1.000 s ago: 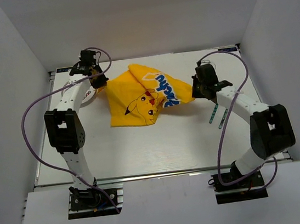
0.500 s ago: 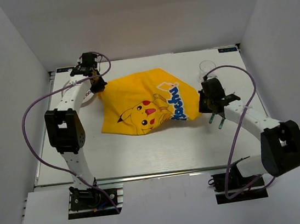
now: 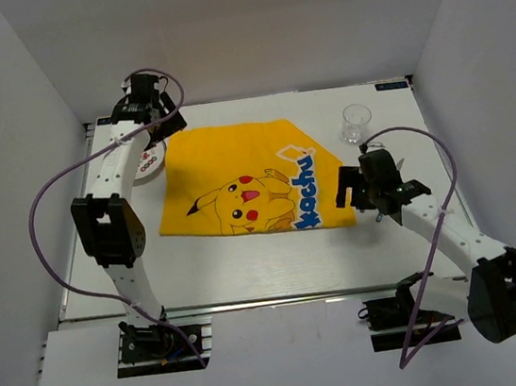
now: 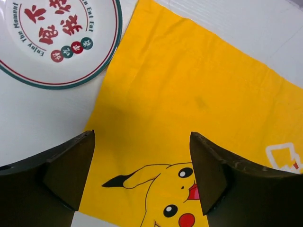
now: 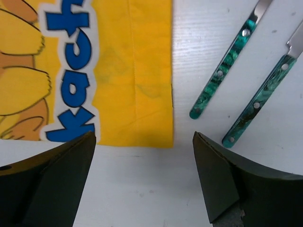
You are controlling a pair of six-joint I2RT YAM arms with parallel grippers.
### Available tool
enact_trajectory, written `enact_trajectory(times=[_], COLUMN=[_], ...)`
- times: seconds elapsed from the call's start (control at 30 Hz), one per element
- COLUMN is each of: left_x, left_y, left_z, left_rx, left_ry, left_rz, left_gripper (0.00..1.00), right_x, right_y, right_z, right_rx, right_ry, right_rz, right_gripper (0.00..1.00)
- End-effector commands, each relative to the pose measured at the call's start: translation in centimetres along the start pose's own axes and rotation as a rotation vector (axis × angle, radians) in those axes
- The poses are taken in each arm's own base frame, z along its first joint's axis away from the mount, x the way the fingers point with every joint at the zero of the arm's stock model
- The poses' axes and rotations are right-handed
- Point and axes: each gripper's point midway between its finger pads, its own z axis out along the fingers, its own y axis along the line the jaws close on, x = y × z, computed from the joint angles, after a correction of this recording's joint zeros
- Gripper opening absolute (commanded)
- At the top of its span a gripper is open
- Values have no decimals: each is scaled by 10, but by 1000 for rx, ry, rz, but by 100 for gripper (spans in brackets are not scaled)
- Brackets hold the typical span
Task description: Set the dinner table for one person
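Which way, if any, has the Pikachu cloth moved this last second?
Yes. The Pikachu cloth spread flat, its near edge closer to the front rail of the dinner table.

Cloth (image 4: 189,94) lies on the table (image 4: 28,118), between and ahead of the left gripper (image 4: 142,135) fingers, with the plate (image 4: 57,38) just beside it, past the left finger. At the right gripper (image 5: 143,135), the cloth corner's ahead-left and two cutlery handles (image 5: 222,80) sit side by side ahead-right.

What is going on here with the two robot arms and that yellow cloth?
The arms are laying a place setting. The yellow Pikachu cloth lies spread on the white table. Both grippers are open and empty: the left gripper hovers by its far left corner beside a plate, the right gripper over its near right corner beside green-handled cutlery.
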Motion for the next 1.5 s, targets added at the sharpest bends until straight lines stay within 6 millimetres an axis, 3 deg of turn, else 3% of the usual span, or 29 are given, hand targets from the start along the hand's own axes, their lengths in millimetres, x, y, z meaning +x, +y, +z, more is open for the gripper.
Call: enact_trajectory(times=[0.0,0.03,0.07,0.1,0.17,0.2,0.27,0.3,0.33,0.37,0.43,0.47,0.53,0.57,0.63,0.7,0.8,0.87,0.9,0.93,1.03,1.07,1.13,1.17,1.23,1.33,1.47], left_x=[17,32,39,72,93,118,144,169,182,193,219,225,237,240,251,257,268,270,268,267,252,245,237,233,233,239,249], left_y=[4,2,-13,-9,-16,-10,-8,-1,5,11,38,47,71,77,91,101,114,114,111,107,92,88,80,76,76,73,62], left_z=[-35,-33,-33,-27,-16,-2,9,20,24,27,31,31,27,25,19,15,9,8,9,8,7,4,1,-2,-6,-5,6], left_rx=[31,62,161,167,223,201,169,127,96,55,-90,-143,-257,-288,-327,-350,-392,-385,-371,-341,-258,-235,-184,-167,-167,-163,-156], left_ry=[10,46,60,119,162,233,318,377,409,435,468,475,481,475,466,457,454,463,463,470,450,432,417,413,419,435,471], left_rz=[-16,-23,-37,-48,-85,-91,-118,-125,-145,-182,-192,-222,-216,-230,-234,-238,-243,-236,-231,-217,-197,-200,-189,-195,-198,-197,-193], left_gripper=[92,91,91,92,92,91,91,91,91,91,91,91,91,92,93,93,93,93,93,93,93,93,94,94,94,94,94], right_x=[-39,-43,-50,-51,-64,-71,-90,-92,-82,-105,-85,-87,-61,-44,-27,-1,15,7,3,-9,-27,-40,-36,-44,-39,1,34], right_y=[15,19,25,32,44,52,61,69,70,87,96,101,117,120,145,170,191,183,175,160,130,125,109,105,99,101,100], right_z=[-17,-15,-5,2,26,36,64,75,102,105,135,141,151,151,147,131,99,89,73,74,56,41,33,20,14,12,30], right_rx=[-49,-65,-72,-88,-98,-129,-122,-139,-124,-173,-192,-211,-270,-295,-383,-549,-692,-647,-627,-543,-375,-351,-298,-289,-279,-315,-311], right_ry=[-116,-120,-107,-82,-37,-25,-9,23,94,78,172,180,273,313,314,392,413,332,285,223,108,52,26,-27,-12,150,224], right_rz=[3,2,-1,-8,-14,-18,-33,-44,-68,-77,-85,-78,-78,-82,-110,-107,-148,-138,-136,-131,-145,-138,-123,-121,-121,-122,-65], right_gripper=[89,89,89,89,89,89,89,89,89,89,89,89,89,89,89,88,86,89,89,89,89,89,89,89,89,89,89])
